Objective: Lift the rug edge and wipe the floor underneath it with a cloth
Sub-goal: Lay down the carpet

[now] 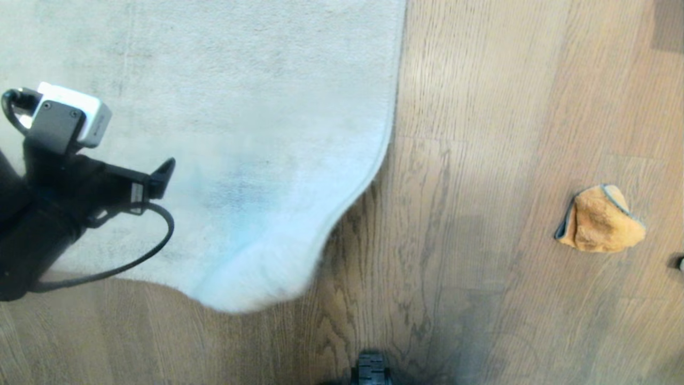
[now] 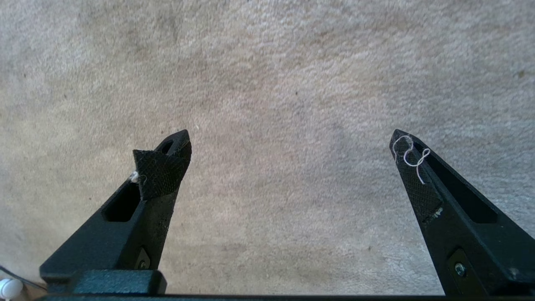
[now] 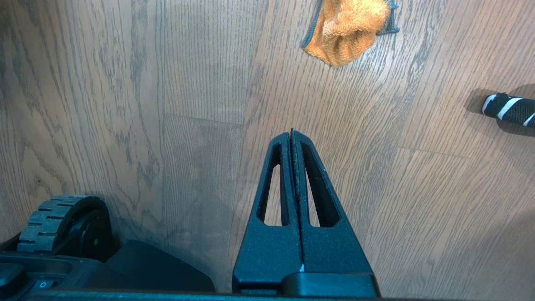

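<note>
The pale grey rug (image 1: 240,107) fills the upper left of the head view. The rug edge (image 1: 393,123) runs down its right side to a corner (image 1: 251,299) still curled up off the brown wood-grain floor (image 1: 454,240). My left gripper (image 1: 157,182) hovers over the rug's left part, well inside the edge. In the left wrist view the left gripper (image 2: 290,140) is open wide, with only rug pile between its fingers. The orange cloth (image 1: 601,219) lies crumpled on the floor at the right. My right gripper (image 3: 291,134) is shut and empty above bare floor, short of the cloth (image 3: 347,29).
A black-and-white striped object (image 3: 510,109) lies on the floor to the right of the cloth, and shows at the right edge of the head view (image 1: 678,262). The robot's base (image 1: 371,369) sits at the bottom centre, and its wheel (image 3: 62,221) is close to the right gripper.
</note>
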Robot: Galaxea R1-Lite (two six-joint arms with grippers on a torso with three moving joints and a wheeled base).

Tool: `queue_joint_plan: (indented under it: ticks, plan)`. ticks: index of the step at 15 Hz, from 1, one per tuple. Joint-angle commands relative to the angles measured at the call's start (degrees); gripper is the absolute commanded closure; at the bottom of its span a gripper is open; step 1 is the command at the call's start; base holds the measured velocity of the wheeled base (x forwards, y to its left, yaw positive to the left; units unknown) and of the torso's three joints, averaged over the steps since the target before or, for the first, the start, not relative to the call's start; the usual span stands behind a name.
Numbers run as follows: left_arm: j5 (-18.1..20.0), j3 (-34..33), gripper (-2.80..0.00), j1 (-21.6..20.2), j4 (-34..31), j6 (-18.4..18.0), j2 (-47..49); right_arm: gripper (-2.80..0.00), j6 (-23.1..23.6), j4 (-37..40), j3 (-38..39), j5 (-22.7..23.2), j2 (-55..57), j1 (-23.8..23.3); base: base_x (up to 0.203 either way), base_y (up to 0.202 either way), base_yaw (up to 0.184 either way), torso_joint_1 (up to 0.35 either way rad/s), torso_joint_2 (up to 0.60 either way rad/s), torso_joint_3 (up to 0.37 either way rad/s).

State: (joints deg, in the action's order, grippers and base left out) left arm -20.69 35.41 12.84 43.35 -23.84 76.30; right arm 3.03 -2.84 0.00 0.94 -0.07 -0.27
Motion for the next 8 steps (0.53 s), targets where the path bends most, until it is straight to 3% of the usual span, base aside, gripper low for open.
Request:
queue_joint_plan:
  ticks: [1,8]
  plan:
    - [-0.1,2.1,-2.80,0.2,0.2,-0.1,1.3,0.00,0.0,-0.1,0.0,0.0,0.1,0.0,0.000,0.000,0.000,0.000,0.00,0.000]
    - [-0.2,0.2,-2.80,1.0,0.2,-0.1,1.9,0.00,0.0,-0.1,0.0,0.0,0.1,0.0,0.000,0.000,0.000,0.000,0.00,0.000]
